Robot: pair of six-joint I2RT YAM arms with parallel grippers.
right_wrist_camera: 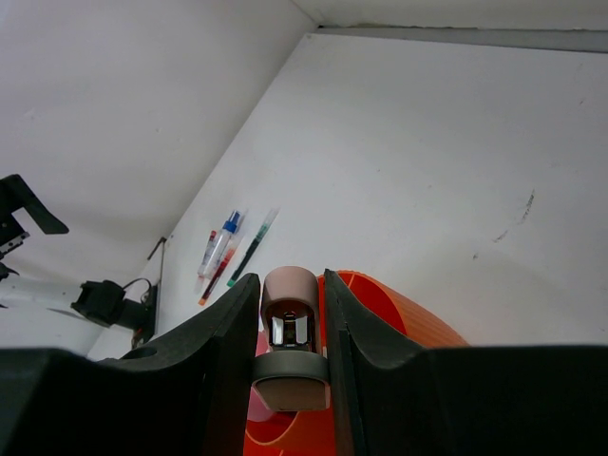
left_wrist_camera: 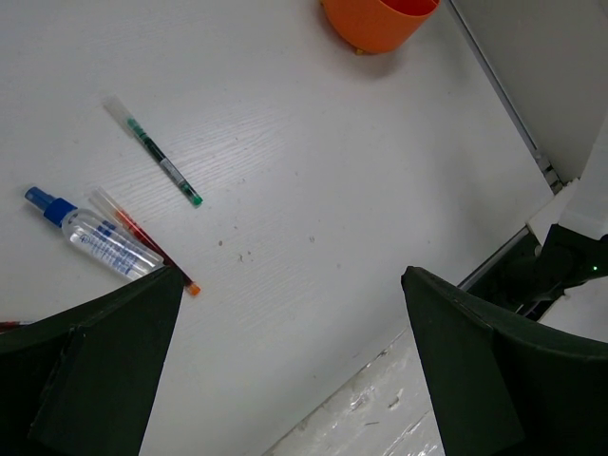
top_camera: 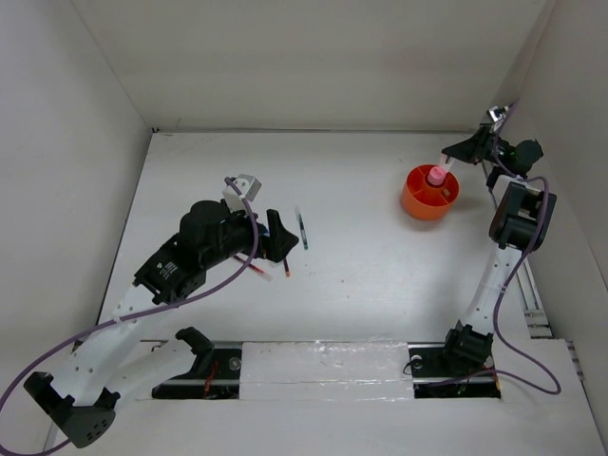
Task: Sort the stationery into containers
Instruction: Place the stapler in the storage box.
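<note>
Orange tub (top_camera: 421,207), green pen (left_wrist_camera: 161,161), red pen (left_wrist_camera: 142,233)

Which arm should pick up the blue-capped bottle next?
Left. The left gripper hovers open beside the bottle; the right gripper is far off, shut on a small pink-and-white thing at the orange tub.

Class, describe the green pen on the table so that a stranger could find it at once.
On the white table, look left, far from the orange tub. The green pen lies alone, apart from the spray bottle and red pen lying side by side; only it has a dark green barrel.
</note>
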